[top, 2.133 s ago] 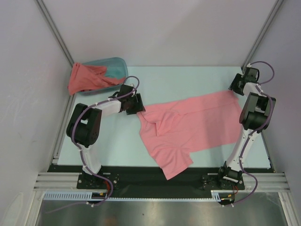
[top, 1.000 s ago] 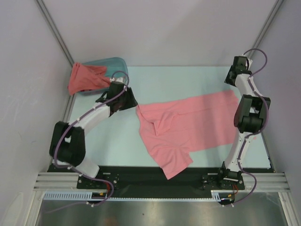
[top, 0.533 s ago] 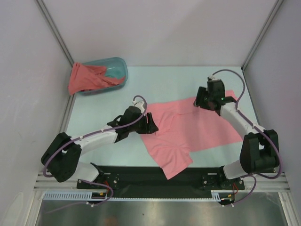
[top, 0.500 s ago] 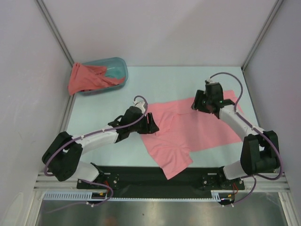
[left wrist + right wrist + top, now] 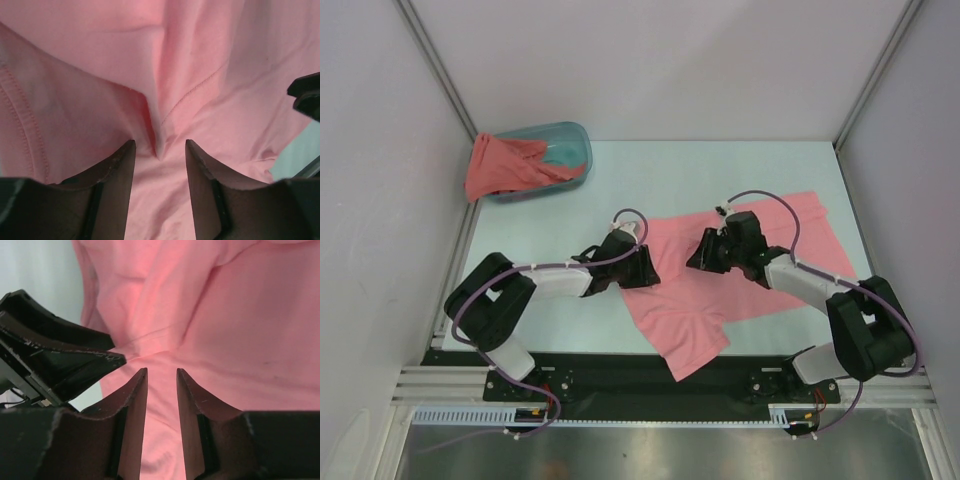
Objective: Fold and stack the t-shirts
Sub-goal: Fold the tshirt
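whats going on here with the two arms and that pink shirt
Two robot arms are working on a salmon-pink t-shirt lying rumpled on the table. The left arm and right arm meet over the shirt, jaws open above a creased fold, nothing gripped yet. A coral-red t-shirt hangs over a teal tub at the far left, not folded.

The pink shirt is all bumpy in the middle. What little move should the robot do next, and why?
Probably lower the left tool and close it on the raised crease. Both it and the right tool hang open just above the pink shirt, neither holding any cloth, and the crease sits right in the left tool's gap, ready to be pinched.
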You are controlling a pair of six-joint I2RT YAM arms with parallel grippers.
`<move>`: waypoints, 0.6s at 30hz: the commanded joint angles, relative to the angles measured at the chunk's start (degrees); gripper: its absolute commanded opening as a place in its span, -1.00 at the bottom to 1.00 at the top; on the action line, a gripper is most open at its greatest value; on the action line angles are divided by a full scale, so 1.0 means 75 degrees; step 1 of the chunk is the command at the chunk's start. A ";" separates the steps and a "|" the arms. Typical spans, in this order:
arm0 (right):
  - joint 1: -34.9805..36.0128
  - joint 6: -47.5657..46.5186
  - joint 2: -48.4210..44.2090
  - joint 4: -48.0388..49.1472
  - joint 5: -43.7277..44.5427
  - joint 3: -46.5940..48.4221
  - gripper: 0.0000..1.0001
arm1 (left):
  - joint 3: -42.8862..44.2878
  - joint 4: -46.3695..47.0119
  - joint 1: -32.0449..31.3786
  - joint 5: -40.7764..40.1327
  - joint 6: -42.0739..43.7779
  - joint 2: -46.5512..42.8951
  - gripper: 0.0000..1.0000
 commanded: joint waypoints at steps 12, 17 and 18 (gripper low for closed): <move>0.0016 0.0316 0.0281 0.1023 -0.0037 -0.0186 -0.36 | 0.0898 0.0311 -0.0051 -0.0064 0.0179 0.0059 -0.99; -0.0066 0.0457 0.0410 0.1304 -0.0142 -0.0327 -0.41 | 0.1284 0.0006 0.0195 -0.0509 0.0332 -0.0140 -0.99; -0.0066 0.0492 0.0433 0.1351 -0.0119 -0.0350 -0.45 | 0.1343 -0.0052 0.0253 -0.0591 0.0355 -0.0140 -0.99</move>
